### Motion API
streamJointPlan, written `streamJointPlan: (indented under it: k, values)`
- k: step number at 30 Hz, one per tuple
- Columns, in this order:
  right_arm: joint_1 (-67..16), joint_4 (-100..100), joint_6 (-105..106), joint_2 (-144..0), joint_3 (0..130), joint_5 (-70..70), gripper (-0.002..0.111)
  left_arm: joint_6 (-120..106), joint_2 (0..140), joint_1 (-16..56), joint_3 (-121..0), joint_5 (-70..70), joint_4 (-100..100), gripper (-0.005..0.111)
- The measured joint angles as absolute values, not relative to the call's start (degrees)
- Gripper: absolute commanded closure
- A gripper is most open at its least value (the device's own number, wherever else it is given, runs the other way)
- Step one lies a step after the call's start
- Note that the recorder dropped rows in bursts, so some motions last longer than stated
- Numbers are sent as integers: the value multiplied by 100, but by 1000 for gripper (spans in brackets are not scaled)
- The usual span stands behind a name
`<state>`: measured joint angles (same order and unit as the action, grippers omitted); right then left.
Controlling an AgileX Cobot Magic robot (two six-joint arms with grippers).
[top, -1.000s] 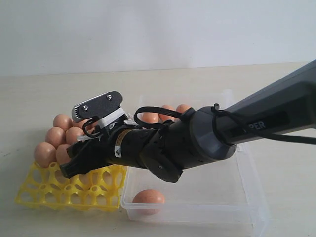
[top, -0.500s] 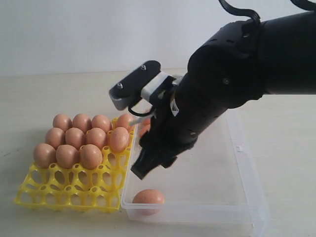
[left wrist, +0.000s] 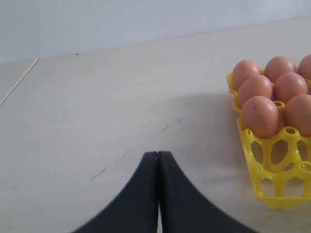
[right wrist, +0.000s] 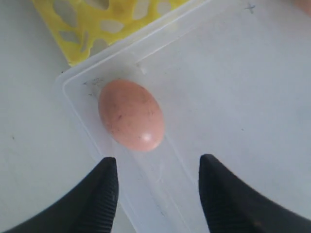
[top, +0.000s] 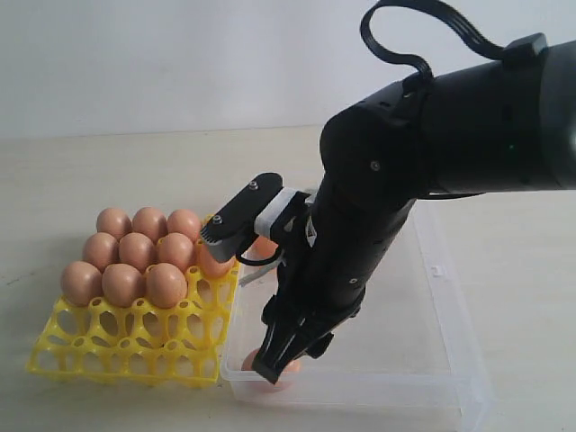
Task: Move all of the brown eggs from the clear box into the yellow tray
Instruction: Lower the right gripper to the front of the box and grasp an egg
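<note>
One egg point(right wrist: 131, 114) lies on its side in the box point(top: 409, 324), tucked into the corner at the box's 7 o'clock in the exterior view, close to both walls there. The right gripper point(right wrist: 158, 162) hangs just above it, pointing down. Its jaws are spread wide with nothing between them, and the egg sits just ahead of the fingertips, not gripped. From the exterior, the fingers hide most of this egg.

At the box's 9 o'clock, right beside its wall, sits the tray point(top: 108, 346). About ten eggs point(top: 137, 250) stand in its cups. They fill three rows on the half toward 12 o'clock, with one more near the 3 o'clock edge, partly hidden by the arm's camera mount. The cups toward 6 o'clock are empty.

A patch of orange-brown shows past the arm near the box's 11 o'clock. It may be another egg, but the arm covers much of that end, so I cannot tell how many are left there.

The job looks well along but not finished. The tray is about half filled, and at least the corner egg must go across, possibly more. The empty cups leave room for it.

The left gripper point(left wrist: 157, 158) is closed on nothing, over bare table point(left wrist: 87, 107), apart from the tray.
</note>
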<state>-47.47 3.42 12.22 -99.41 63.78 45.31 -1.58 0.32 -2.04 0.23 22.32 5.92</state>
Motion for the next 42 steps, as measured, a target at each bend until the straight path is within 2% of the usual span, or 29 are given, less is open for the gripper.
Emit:
streamJointPlan:
  k: [15,42]
  values:
    - [-4747,908,2411,-10093,6378,4431,59,-158,32,-204,23,2232,592,107]
    - [-4747,670,2510,-10596,6378,3827,59,-158,32,-204,23,2232,592,107]
